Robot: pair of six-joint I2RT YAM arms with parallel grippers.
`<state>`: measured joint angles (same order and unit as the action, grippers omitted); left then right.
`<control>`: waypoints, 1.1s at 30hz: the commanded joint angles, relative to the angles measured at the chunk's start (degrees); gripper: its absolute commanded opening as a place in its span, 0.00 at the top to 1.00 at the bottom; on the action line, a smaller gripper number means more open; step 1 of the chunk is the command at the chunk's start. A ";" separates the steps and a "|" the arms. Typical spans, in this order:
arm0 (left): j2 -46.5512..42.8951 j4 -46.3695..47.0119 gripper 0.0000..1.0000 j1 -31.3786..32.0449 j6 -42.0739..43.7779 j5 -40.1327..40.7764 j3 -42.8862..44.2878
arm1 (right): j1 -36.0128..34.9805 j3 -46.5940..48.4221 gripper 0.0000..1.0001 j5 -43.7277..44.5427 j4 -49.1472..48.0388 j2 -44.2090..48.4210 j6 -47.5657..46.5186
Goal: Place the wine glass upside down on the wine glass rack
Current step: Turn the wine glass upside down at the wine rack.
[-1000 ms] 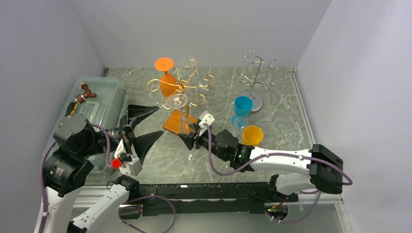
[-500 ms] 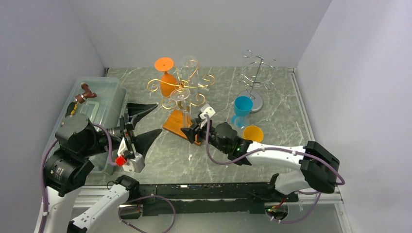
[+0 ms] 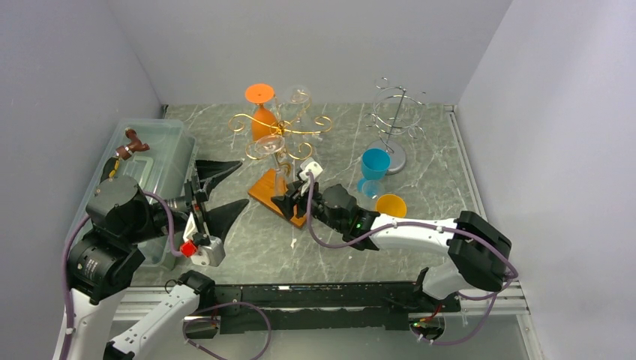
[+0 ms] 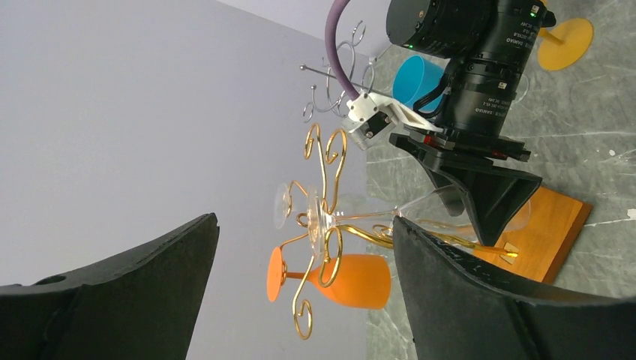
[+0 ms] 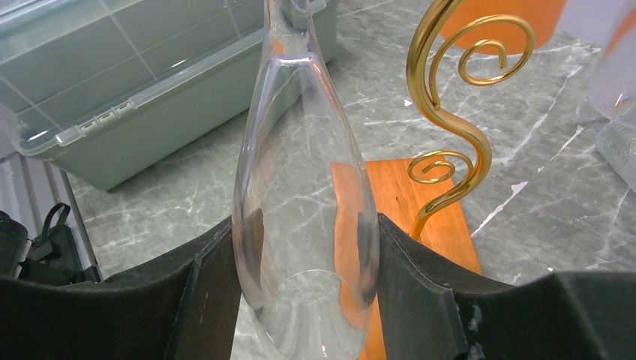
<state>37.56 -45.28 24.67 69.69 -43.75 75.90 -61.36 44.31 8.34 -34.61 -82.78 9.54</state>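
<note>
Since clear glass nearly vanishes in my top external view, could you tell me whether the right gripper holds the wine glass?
Observer: Yes, right wrist view: the right gripper's fingers press both sides of the clear wine glass's bowl.
Operator: Does the bowl touch the gold rack?
Observer: No, the nearest scroll stands clear of it.
Operator: Is the foot hooked?
Observer: Left wrist view: it sits among the rack's arms; whether hooked, I cannot tell.
</note>
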 commanded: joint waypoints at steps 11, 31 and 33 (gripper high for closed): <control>-0.15 -2.34 0.19 -0.14 2.25 3.73 -1.97 | -1.43 -0.34 0.75 -1.53 -6.30 -0.50 3.17; 6.21 4.50 0.52 -0.14 -4.43 23.13 -4.75 | -6.45 -3.91 0.76 10.27 -13.90 -1.76 2.52; 7.22 5.78 0.50 -0.20 -4.38 26.39 -5.31 | -7.01 -4.33 0.77 11.52 -15.04 -1.60 2.09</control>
<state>42.11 -44.40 24.67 67.59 -26.89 70.98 -67.37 40.58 15.53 -42.92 -85.34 12.93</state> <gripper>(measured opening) 0.484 0.587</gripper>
